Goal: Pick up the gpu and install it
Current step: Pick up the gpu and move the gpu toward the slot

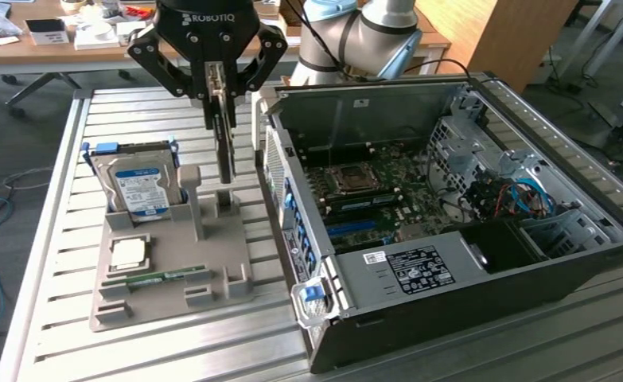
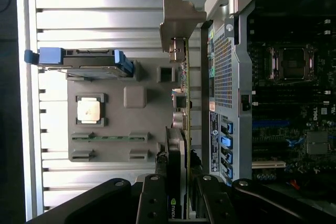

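Note:
The gpu [image 1: 225,155] is a thin dark card held on edge, upright, over the grey parts holder [image 1: 221,239]. My gripper [image 1: 219,111] is shut on its top edge, one finger on each face. In the wrist view the gpu [image 2: 185,103] appears edge-on, running from its metal bracket [image 2: 176,19] back to my gripper [image 2: 181,187]. Its lower edge is clear above the holder's slot posts. The open computer case [image 1: 449,263] stands right beside it, motherboard [image 1: 375,187] exposed.
On the holder are a silver hard drive [image 1: 139,187] with blue rails, a CPU [image 1: 129,253] and a green RAM stick [image 1: 168,276]. The case's side wall [image 2: 226,77] stands close to the card. A slatted metal table [image 1: 46,239] carries everything; desks stand behind.

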You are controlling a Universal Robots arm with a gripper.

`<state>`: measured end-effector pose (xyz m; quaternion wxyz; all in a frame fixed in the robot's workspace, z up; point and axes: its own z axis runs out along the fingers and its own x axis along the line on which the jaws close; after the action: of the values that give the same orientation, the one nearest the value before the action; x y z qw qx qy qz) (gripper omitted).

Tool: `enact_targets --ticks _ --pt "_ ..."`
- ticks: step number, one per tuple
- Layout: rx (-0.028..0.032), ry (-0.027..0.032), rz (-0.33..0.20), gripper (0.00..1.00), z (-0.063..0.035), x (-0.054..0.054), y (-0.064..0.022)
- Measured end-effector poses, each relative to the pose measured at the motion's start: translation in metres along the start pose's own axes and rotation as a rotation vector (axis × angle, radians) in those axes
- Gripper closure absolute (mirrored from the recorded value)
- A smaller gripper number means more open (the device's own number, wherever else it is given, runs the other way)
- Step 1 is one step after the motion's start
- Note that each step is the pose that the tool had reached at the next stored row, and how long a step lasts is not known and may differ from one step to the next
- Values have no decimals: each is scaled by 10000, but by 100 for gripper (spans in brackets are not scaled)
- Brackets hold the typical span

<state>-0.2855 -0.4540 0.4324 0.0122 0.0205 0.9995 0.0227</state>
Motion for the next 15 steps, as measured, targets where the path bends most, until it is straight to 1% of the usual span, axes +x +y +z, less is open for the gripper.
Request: enact_targets --ticks 7,15 --pt "-1 -1 -1 73 2 -46 2" --pt "-1 -1 0 73 4 -129 5"
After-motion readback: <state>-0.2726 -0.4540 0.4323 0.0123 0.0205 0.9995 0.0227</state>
